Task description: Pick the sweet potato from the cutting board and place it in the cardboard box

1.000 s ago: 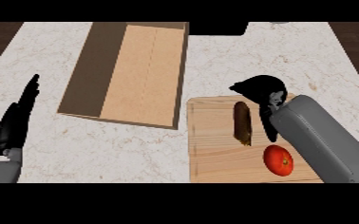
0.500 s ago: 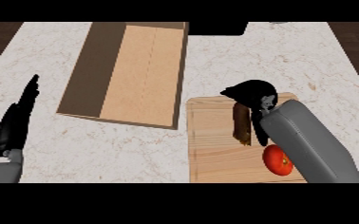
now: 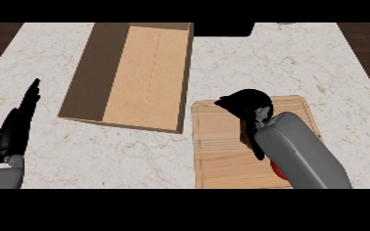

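Sweet potato (image 3: 248,136): on the cutting board, mostly hidden under the right hand; only a dark brown sliver shows below the fingers, its long axis running near to far along the board.

Left hand (image 3: 22,117): at the left edge of the view, fingers straight and pointing up, holding nothing, resting (well apart from everything the task concerns).

Cardboard box (image 3: 86,85): far and left of the cutting board, a long open tray lying near to far; its right wall comes just beside the board's far left corner. Nothing shows inside it, only the bare tan floor.

Cutting board (image 3: 217,151): pale wood, near and right of centre, carrying the sweet potato and a red fruit.

Right hand (image 3: 249,105): over the far middle of the board, directly above the sweet potato, fingers still open and pointing left. It does not have hold of the vegetable yet.

Red fruit (image 3: 275,169): a small red patch peeping out beside the right forearm, on the board's near right part (not part of the task).

Key relation: the sweet potato lies straight beneath the right hand, which is by far the nearer one; the box sits to the left and farther off, so the carry should go leftward and away, clearing the box's right wall.
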Available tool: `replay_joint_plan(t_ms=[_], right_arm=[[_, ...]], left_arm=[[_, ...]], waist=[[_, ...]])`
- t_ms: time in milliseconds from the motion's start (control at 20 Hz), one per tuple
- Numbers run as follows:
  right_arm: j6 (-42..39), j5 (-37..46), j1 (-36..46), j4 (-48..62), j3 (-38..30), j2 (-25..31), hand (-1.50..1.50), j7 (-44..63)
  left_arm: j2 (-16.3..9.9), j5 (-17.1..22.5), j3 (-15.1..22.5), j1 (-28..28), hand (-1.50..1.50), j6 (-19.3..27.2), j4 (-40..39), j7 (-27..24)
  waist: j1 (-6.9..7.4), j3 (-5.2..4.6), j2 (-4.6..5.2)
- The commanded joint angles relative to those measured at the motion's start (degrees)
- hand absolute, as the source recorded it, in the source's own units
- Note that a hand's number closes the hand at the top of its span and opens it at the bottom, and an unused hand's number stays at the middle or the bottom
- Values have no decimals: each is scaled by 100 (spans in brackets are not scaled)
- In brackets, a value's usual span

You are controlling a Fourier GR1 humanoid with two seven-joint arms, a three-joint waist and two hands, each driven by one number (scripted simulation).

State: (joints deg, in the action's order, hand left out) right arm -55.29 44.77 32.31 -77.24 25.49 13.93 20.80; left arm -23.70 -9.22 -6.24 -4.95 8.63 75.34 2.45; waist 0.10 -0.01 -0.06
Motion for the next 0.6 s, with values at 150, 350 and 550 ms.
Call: replay_joint_plan(t_ms=[150,350,550], right_arm=[[-212,468,-187,207,145,-315,-150,592],[387,780,-248,776,169,120,-150,-174],[1175,1252,-283,556,603,323,150,-703]], left_arm=[[244,-125,27,67,0,11,50,-97],[96,-147,-155,-256,0,-139,-8,206],[217,-324,-100,47,0,-13,-48,-145]], waist=[[10,-1,8],[19,2,16],[37,3,15]])
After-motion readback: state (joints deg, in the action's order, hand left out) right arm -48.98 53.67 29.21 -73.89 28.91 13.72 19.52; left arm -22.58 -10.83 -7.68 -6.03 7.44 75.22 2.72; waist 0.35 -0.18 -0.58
